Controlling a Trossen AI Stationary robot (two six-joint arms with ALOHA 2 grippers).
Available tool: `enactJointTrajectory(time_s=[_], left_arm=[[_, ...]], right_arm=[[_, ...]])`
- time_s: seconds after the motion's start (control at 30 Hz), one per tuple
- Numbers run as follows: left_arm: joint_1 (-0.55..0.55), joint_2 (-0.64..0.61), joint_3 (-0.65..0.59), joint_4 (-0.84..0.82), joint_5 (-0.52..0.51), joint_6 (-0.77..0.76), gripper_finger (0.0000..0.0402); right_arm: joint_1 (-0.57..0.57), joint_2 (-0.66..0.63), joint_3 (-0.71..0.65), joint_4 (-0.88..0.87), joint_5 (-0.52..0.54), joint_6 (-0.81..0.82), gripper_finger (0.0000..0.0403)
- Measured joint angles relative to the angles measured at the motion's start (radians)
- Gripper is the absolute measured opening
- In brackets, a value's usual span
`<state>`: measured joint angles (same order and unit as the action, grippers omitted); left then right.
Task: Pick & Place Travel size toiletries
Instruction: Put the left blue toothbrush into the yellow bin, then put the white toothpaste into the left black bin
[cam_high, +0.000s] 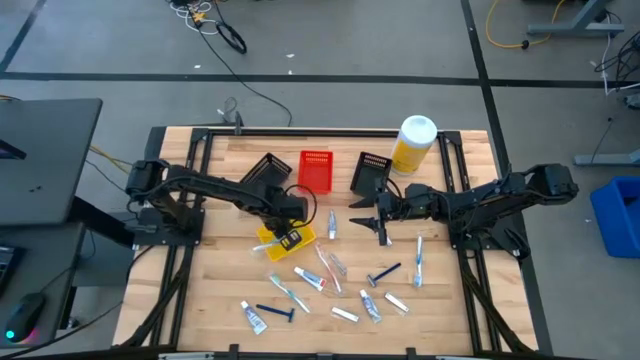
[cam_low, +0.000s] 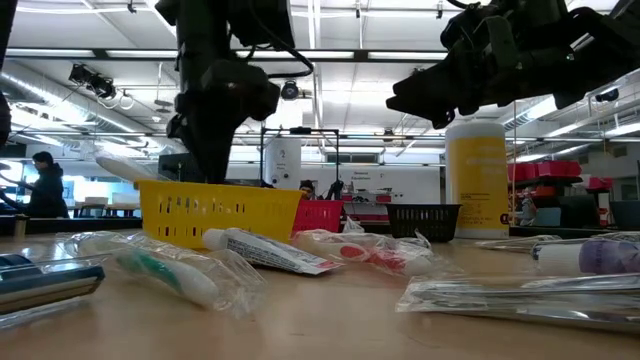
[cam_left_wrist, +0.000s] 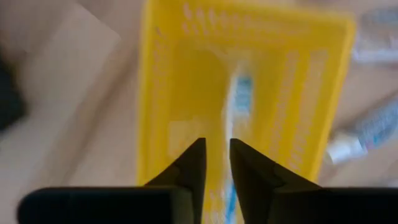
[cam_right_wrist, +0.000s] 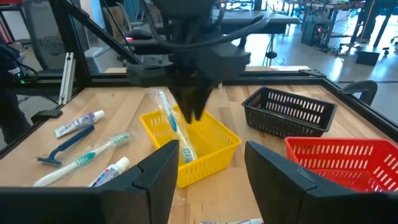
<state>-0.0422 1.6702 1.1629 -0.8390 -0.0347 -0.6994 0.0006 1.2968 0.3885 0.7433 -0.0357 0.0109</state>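
Travel size toiletries: one wrapped toothbrush (cam_right_wrist: 174, 124) lies slanted in the yellow basket (cam_right_wrist: 205, 158), one end leaning over the rim; the rest are scattered on the counter (cam_high: 220, 200) from 3 to 7 o'clock of the basket.
Left claw (cam_left_wrist: 216, 146): held right over the yellow basket, near the counter's middle; fingers narrowly parted, nothing gripped, the toothbrush seen released below.
Right claw (cam_right_wrist: 211, 149): held above the counter at 3 o'clock of the basket; half open, empty.
Step in hand: judged to be the drop into the yellow basket.
How it is done well: the fingers should be parted further before the lift, and the lift made straight up, so that the wrapper is not snagged and the light basket is not dragged.
Next pick: the tube (cam_high: 332, 224) just at 3 o'clock of the basket is nearest.
Count, baskets: one yellow, one red (cam_high: 315, 170), two black (cam_high: 371, 172).
Count, bottle: one big yellow bottle (cam_high: 413, 143) at 1 o'clock.
Count, razors: two dark blue (cam_high: 383, 272).
Count, tubes and toothbrushes: about nine loose; the exact split cannot be told.
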Motion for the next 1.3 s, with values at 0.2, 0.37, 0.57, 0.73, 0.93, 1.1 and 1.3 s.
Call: enactJointTrajectory(time_s=[0.2, 0.37, 0.57, 0.73, 0.93, 1.1, 1.3], left_arm=[[-0.017, -0.008, 0.116, -0.063, -0.032, -0.024, 0.0113], [-0.116, -0.008, 0.203, -0.069, -0.192, 0.027, 0.0110], [-0.233, -0.069, 0.200, -0.063, -0.303, 0.047, 0.0115], [-0.304, -0.164, 0.159, -0.068, -0.406, 0.030, 0.0121], [-0.338, -0.301, 0.033, -0.011, -0.489, 0.027, 0.0122], [-0.328, -0.411, -0.158, 0.208, -0.468, 0.081, 0.0122], [-0.325, -0.489, -0.341, 0.511, -0.461, 0.217, 0.0122]], right_arm=[[0.000, 0.000, 0.000, 0.001, 0.003, 0.000, 0.0190], [0.000, 0.000, 0.000, -0.001, 0.038, 0.000, 0.0185], [0.009, 0.000, 0.000, -0.005, -0.026, -0.027, 0.0194], [0.020, 0.000, 0.000, 0.001, -0.023, -0.027, 0.0220], [0.021, 0.000, 0.000, 0.009, -0.018, -0.020, 0.0253], [0.021, 0.000, 0.001, 0.020, -0.018, -0.008, 0.0263], [0.021, 0.000, 0.001, 0.016, -0.018, -0.002, 0.0250]])
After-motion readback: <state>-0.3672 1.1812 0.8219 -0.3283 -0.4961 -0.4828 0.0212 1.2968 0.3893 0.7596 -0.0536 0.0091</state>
